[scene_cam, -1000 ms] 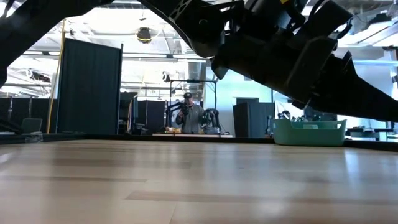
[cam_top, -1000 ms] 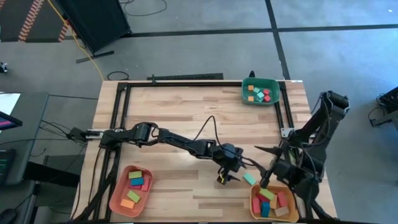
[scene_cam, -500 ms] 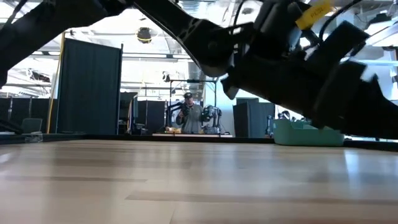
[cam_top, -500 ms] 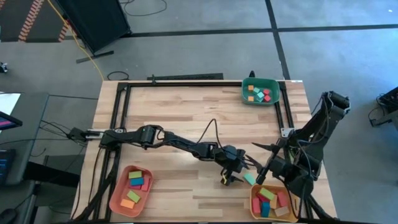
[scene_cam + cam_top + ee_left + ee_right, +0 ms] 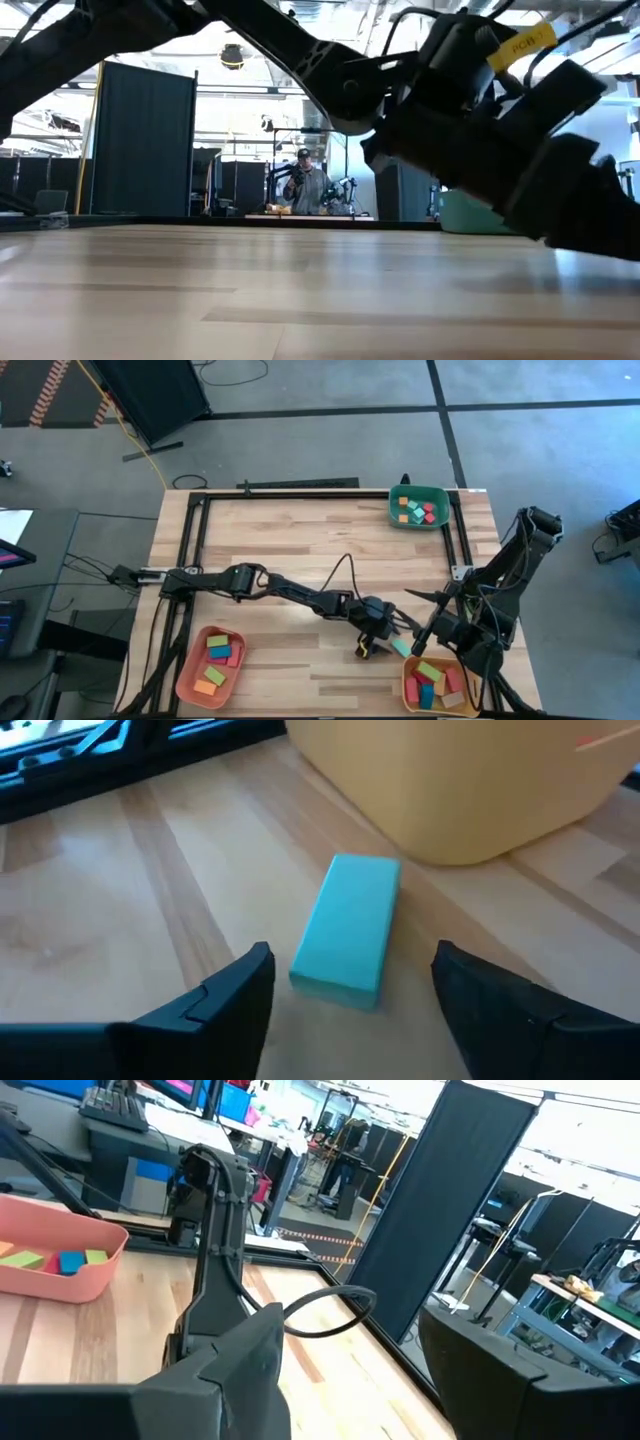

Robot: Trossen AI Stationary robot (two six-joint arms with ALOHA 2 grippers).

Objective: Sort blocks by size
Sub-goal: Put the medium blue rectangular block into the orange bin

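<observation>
Since a second ago your left gripper (image 5: 384, 648) has come down to the teal block (image 5: 401, 647) beside the yellow tray (image 5: 409, 686). In the left wrist view, its fingers (image 5: 232, 990) straddle the teal block (image 5: 349, 934), apart, not touching. Your right gripper (image 5: 424, 650) hovers nearby, jaws open, empty.

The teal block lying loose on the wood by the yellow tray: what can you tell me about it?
The teal block is a smooth, solid-coloured oblong bar with squared edges, lying flat on the pale wooden table. It sits just outside the rounded yellow tray, one end close to the tray's wall; whether they touch is unclear. The left gripper has its two dark fingers open, one on each side of the block, neither touching it. From above it shows as a small teal patch.
</observation>
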